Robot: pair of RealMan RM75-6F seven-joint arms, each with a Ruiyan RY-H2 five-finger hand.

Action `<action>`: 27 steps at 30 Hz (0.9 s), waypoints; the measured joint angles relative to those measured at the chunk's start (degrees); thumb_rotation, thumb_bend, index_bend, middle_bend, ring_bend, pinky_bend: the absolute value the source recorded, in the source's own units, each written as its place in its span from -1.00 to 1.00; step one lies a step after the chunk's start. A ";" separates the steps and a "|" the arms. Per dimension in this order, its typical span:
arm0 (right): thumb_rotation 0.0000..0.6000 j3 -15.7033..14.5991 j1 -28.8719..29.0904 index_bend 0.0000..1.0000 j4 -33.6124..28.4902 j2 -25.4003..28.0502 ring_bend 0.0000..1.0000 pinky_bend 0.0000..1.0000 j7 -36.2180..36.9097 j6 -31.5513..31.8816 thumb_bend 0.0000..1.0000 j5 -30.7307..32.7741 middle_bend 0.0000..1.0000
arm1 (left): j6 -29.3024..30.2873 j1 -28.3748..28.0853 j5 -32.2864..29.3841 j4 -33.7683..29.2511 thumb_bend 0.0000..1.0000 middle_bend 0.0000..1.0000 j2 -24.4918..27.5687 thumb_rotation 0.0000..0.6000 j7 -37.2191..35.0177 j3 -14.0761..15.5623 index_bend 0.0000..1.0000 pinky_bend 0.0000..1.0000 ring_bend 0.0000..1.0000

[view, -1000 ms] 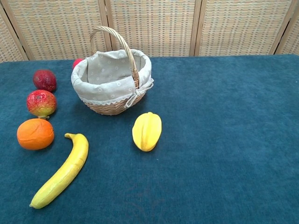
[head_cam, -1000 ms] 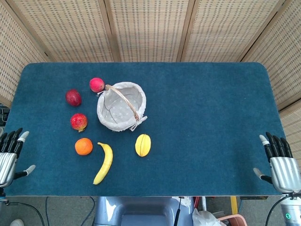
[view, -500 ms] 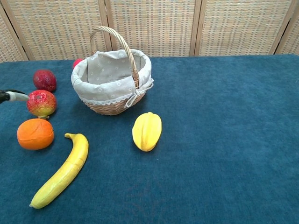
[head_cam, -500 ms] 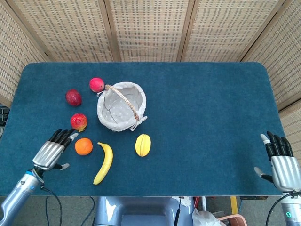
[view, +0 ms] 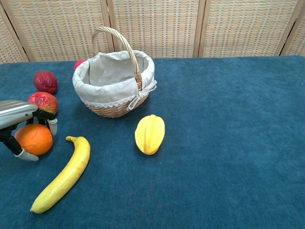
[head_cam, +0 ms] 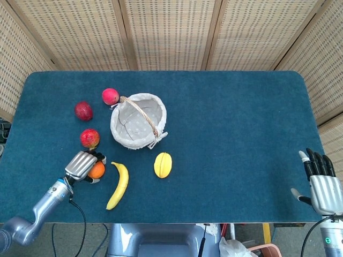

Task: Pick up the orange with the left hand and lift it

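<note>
The orange (head_cam: 97, 171) (view: 34, 139) sits on the blue table at the front left. My left hand (head_cam: 81, 165) (view: 16, 112) hovers over its left side, palm down. Its fingers (view: 52, 126) hang down past the orange's far side and the thumb reaches under the near side, so the hand cups the fruit without visibly squeezing it. The orange still rests on the cloth. My right hand (head_cam: 320, 184) lies at the table's front right corner, fingers stretched out and empty; the chest view does not show it.
A banana (head_cam: 119, 184) (view: 64, 176) lies just right of the orange. A red-yellow fruit (head_cam: 89, 138) (view: 43, 102) sits close behind it, with two red fruits (head_cam: 83, 111) (head_cam: 110, 96) farther back. A lined wicker basket (head_cam: 161, 110) (view: 114, 88) and a starfruit (head_cam: 163, 164) (view: 149, 134) stand to the right.
My left hand came in from the table's front left edge and now sits over the orange with its fingers curved around it. The right hand barely moved.
</note>
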 measured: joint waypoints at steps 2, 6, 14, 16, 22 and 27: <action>1.00 0.15 -0.01 -1.00 0.05 -0.02 -1.00 -1.00 0.14 -0.04 -1.00 0.35 -1.00 | 1.70 0.14 0.31 -0.07 -0.75 0.18 0.27 1.00 -0.98 -0.14 0.11 0.07 -0.08; 1.00 0.51 -0.21 -1.00 0.01 0.18 -1.00 -1.00 0.77 0.30 -1.00 0.88 -1.00 | 7.89 1.12 1.55 -1.59 -0.74 0.18 2.76 1.00 -5.29 -0.43 0.12 0.07 -0.08; 1.00 0.83 -0.21 -1.00 0.17 0.63 -1.00 -1.00 2.20 0.11 -1.00 1.35 -1.00 | 17.67 0.66 2.84 -7.06 -0.75 0.18 9.84 1.00 -12.90 -5.35 0.11 0.07 -0.08; 1.00 0.95 -0.12 -1.00 0.26 0.65 -1.00 -1.00 2.43 -0.06 -1.00 1.55 -1.00 | 17.26 -1.25 2.09 -7.67 -0.75 0.18 9.60 1.00 -12.72 -7.41 0.11 0.07 -0.08; 1.00 1.25 -0.06 -1.00 0.55 0.75 -1.00 -1.00 2.98 -0.35 -1.00 2.31 -1.00 | 11.11 -7.37 -3.15 -8.46 -0.80 0.12 6.91 1.00 -9.24 -12.09 0.11 0.02 -0.08; 1.00 1.60 -0.17 -1.00 0.76 1.06 -1.00 -1.00 4.09 -0.35 -1.00 2.91 -1.00 | 8.45 -10.84 -5.89 -6.46 -0.97 -0.35 2.42 1.00 -6.22 -13.72 -0.15 -0.43 -0.43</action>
